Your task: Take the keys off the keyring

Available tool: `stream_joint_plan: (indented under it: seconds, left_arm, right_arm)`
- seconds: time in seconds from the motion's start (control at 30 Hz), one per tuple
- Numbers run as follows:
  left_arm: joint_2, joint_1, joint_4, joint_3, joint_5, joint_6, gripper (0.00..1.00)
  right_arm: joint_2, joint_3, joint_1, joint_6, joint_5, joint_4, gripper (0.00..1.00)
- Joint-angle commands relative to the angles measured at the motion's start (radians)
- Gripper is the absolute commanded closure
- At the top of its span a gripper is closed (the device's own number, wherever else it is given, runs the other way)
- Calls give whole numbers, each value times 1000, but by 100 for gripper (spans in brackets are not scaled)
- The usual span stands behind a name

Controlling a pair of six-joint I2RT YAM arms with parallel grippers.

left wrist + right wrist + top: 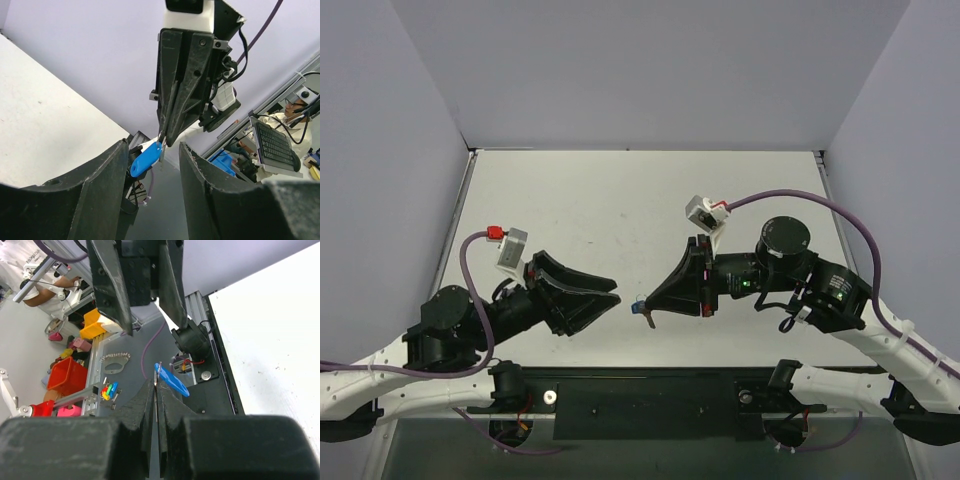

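Note:
My right gripper (649, 308) is shut on a thin silver metal piece, the key (157, 371), seen edge-on at its tips (156, 382). The blue tag of the keyring (638, 307) hangs from that metal, off the table, slanting down and sideways (172, 381). I can just make out the thin ring itself. My left gripper (616, 292) is open and empty, facing the right gripper a short way to its left. In the left wrist view the tag (146, 159) hangs between its spread fingers (152, 150), below the right gripper's tips (164, 140), touching neither finger.
The white table (620, 200) lies behind both grippers, with grey walls on three sides. The black base rail (650, 400) runs along the near edge, under the tag. Beyond the table edge are coloured bins (65, 377) and a bracket.

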Motion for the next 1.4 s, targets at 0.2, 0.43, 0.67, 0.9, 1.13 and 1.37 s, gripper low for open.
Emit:
stream_joint_plan:
  seconds: [0.2,0.43,0.67,0.9,1.13,1.37]
  left_arm:
    - [71,-4,171,0,75,-37,46]
    - [87,-4,168,8,81,-37,55]
    - [99,-4,174,13,94,-37,81]
    - [108,-4,163,29,97,-31,85]
    - [108,-4,154,45,94,-26,69]
    - [119,-4,153,54,104,-24,72]
  right_arm:
    - [-15,-6,-4,33,-22,124,100]
    - [-18,-5,-4,37,-21,128,100]
    - [-15,-12,-4,39,-22,133,100]
    - [-21,-12,-4,34,-24,124,100]
    - [-23,-12,-4,31,-24,119,100]
    - [-18,-9,-4,31,-24,119,100]
